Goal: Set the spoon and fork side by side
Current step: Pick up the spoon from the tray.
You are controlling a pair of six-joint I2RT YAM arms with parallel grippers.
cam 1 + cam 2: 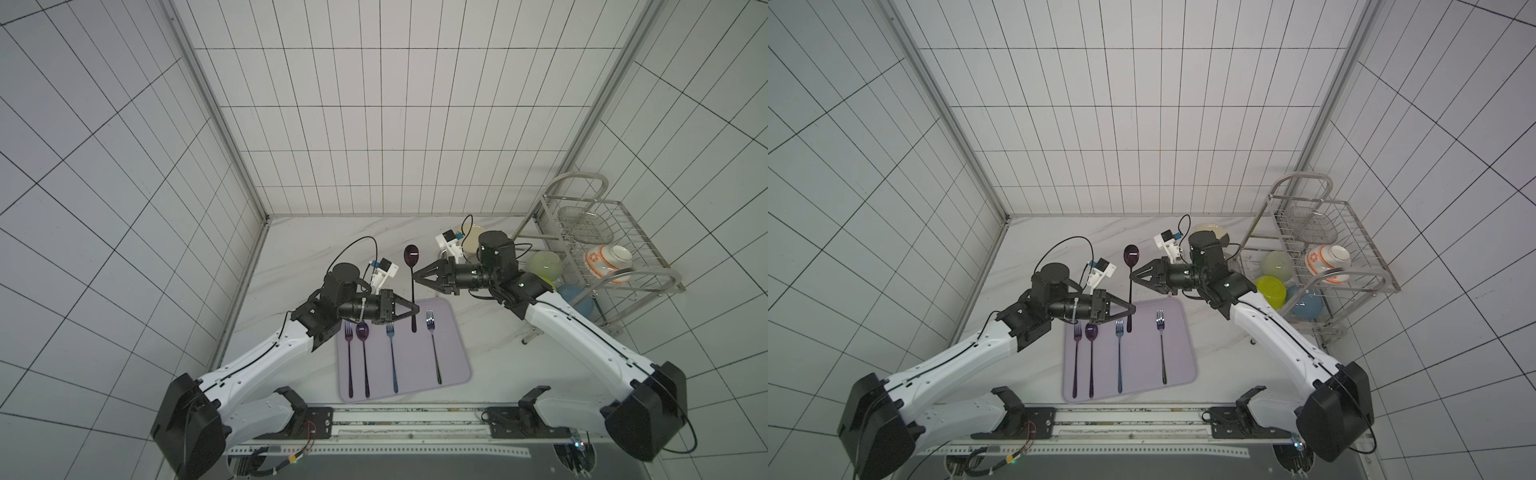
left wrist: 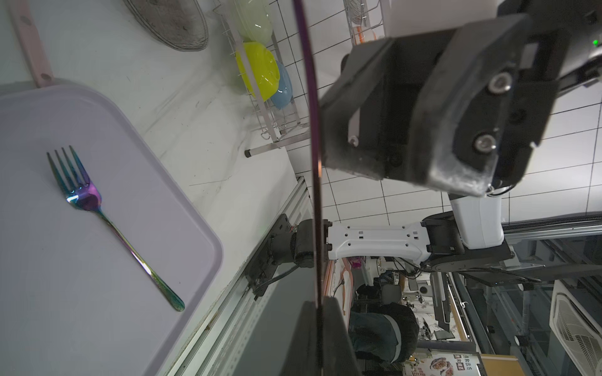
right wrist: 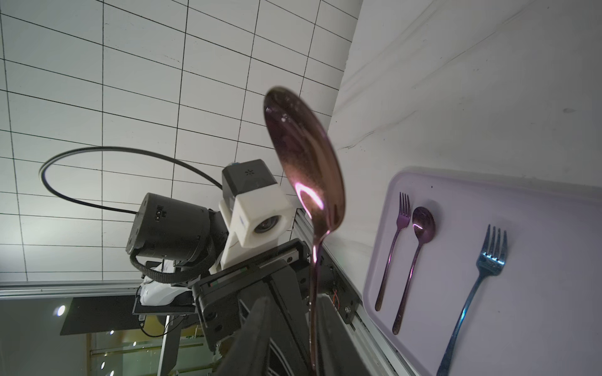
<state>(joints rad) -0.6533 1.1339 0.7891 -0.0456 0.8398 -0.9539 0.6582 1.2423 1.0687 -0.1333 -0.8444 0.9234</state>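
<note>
Lilac tray (image 1: 453, 332) lies below both grippers, carrying a purple fork (image 1: 348, 353) and small purple spoon (image 1: 364, 353) side by side, a blue fork (image 1: 391, 357) beside them, a rainbow fork (image 1: 433, 349) further toward the right arm; dish rack (image 1: 623, 249) with bowls stands behind the right arm, well apart; left gripper (image 1: 415, 309) is clamped on the lower handle of the long purple spoon (image 1: 412, 286), held roughly level above the tray's far edge; right gripper (image 1: 415, 277) meets the same handle further along, just short of the bowl, jaws slightly apart in the right wrist view, contact unclear; spoon's bowl extends beyond both grippers.
</note>
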